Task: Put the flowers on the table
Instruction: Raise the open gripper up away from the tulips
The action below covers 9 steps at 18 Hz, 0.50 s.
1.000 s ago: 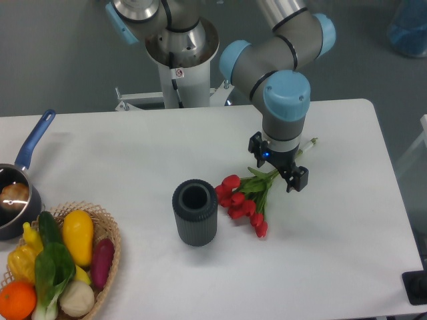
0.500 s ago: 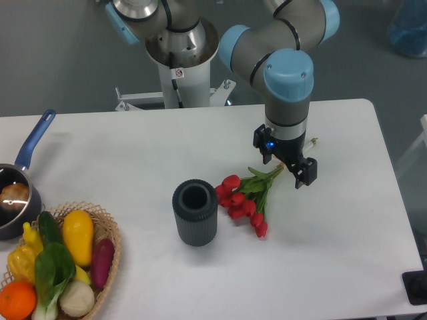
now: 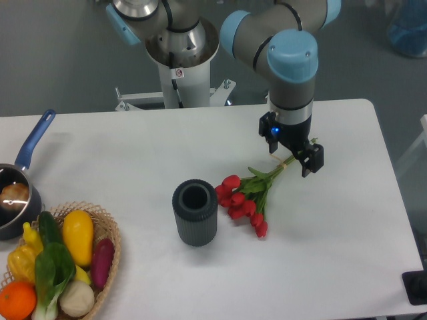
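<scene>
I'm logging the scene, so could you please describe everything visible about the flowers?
The flowers are a bunch of red tulip buds with green leaves and pale stems, artificial-looking. They lie flat on the white table, buds toward the dark vase but apart from it, stems running up-right beneath the gripper, whose jaws stand open well above them.

Grey tubular arm [image 3: 267,40], pale-blue joint caps, black pincer [image 3: 292,148] (blue light glowing)

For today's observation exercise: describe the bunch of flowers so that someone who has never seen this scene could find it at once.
Start at the white table and find the dark ribbed vase standing near its middle. Just right of it lie the flowers, flat on the tabletop, stems running up to the right under the claw. They are the only red buds with green leaves there.
</scene>
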Tool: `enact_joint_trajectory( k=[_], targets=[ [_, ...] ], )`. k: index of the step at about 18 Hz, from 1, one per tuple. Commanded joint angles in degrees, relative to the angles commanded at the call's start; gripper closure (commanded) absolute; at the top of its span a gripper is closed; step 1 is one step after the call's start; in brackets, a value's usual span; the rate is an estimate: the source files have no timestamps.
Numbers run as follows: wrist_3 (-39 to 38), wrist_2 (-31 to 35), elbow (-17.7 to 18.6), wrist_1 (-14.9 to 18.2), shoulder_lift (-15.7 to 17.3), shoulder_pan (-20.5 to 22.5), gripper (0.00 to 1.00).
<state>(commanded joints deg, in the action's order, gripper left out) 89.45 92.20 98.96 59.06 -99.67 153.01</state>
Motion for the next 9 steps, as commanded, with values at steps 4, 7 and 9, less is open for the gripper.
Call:
enact_joint_trajectory(
  k=[4, 7, 9],
  targets=[
    [3.5, -0.2, -0.2, 0.2, 1.0, 0.6, 0.0],
    [3.4, -0.8, -0.7, -0.3, 1.5, 0.1, 0.0],
    [3.4, -2.3, -2.4, -0.3, 2.1, -0.5, 0.0]
  ],
)
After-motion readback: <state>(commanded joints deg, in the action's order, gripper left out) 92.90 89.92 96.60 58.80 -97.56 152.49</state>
